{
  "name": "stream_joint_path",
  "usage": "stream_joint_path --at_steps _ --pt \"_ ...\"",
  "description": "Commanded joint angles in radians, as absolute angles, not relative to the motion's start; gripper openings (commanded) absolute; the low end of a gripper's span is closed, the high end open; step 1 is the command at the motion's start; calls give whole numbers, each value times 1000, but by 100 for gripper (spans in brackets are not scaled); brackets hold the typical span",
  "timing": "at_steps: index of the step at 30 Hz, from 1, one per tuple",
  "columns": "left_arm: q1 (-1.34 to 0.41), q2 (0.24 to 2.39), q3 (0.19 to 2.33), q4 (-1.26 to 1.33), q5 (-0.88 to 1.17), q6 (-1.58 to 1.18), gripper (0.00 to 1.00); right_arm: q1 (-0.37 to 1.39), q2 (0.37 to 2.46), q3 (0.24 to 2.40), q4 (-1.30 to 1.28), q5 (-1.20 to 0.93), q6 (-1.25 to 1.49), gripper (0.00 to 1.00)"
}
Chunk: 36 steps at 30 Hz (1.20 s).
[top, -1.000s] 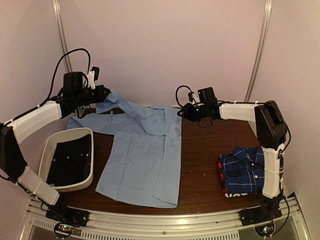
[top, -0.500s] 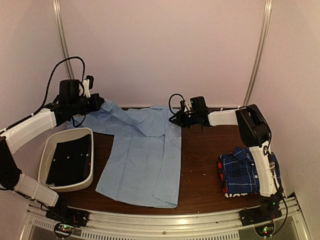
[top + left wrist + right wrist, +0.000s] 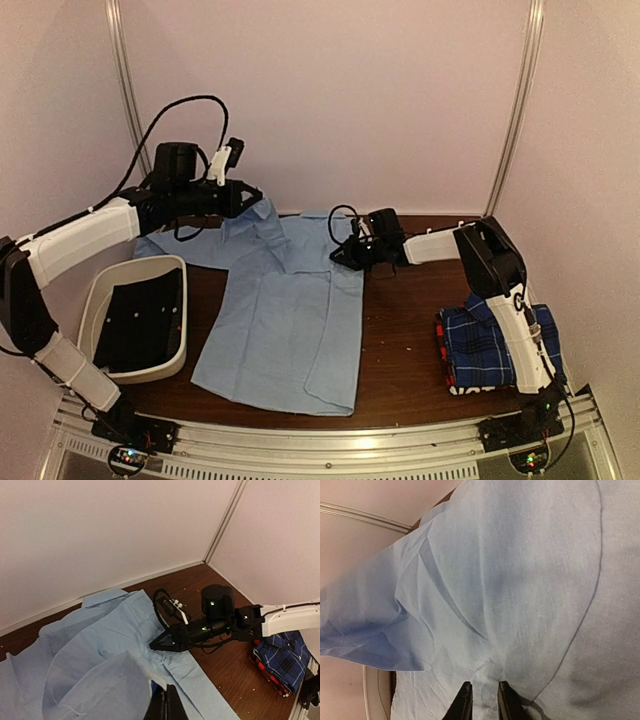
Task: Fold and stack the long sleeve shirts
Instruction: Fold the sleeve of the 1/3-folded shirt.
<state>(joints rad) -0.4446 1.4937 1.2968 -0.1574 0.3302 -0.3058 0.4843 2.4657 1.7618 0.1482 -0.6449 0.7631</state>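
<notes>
Light blue shirt (image 3: 290, 320) lay spread at table (image 3: 410, 300) ctr, hem toward 6 o'clock, collar toward 12. Left gripper (image 3: 250, 197), at approx. 11 o'clock of the shirt, was clamped fully shut on a fold of sleeve/shoulder cloth and held it raised off the surface. Judged purpose: lift the sleeve clear so it could be carried over the body toward 3 o'clock w/o dragging. Right gripper (image 3: 345, 255) sat low on the cloth at approx. 1 o'clock of the shirt, near the collar. Per right wrist view, its fingers (image 3: 465, 702) were narrowed to a slim gap w/ no cloth pinched between. Judged purpose: anchor the far shoulder so the garment would not slide under the left arm's pull. Plaid shirt (image 3: 485, 340) lay folded at 4 o'clock on the red/black shirt (image 3: 447, 375), only an edge of which showed. Judged reason: stack base, well apart from the work area. White bin (image 3: 95, 300) stood at 8 o'clock, just beside the shirt.
</notes>
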Motion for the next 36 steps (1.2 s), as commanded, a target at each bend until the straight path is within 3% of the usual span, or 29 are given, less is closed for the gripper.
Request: stream_joint_path --at_steps 1,5,14,21,22,25,28,36 --pt "-521 1545 1341 -177 470 -226 0 485 2514 1830 81 -572 755 20" --pt "-570 1594 1339 -206 545 -211 0 485 2521 1838 34 -516 746 19" --pt "-690 1753 1350 -294 628 -164 0 474 2437 1831 92 -601 740 24" --pt "-787 1957 1500 -456 637 -83 0 438 2290 1739 80 -555 708 26" --pt "-793 1970 1516 -467 629 -79 5 435 2274 1719 78 -547 697 26" --pt "-796 1966 1521 -450 603 -105 35 434 2222 1655 73 -530 672 28" --pt "-796 1922 1490 -405 555 -151 55 437 2157 1566 77 -518 644 32" --pt "-740 1765 1345 -343 335 -366 59 515 1946 1373 -2 -417 510 39"
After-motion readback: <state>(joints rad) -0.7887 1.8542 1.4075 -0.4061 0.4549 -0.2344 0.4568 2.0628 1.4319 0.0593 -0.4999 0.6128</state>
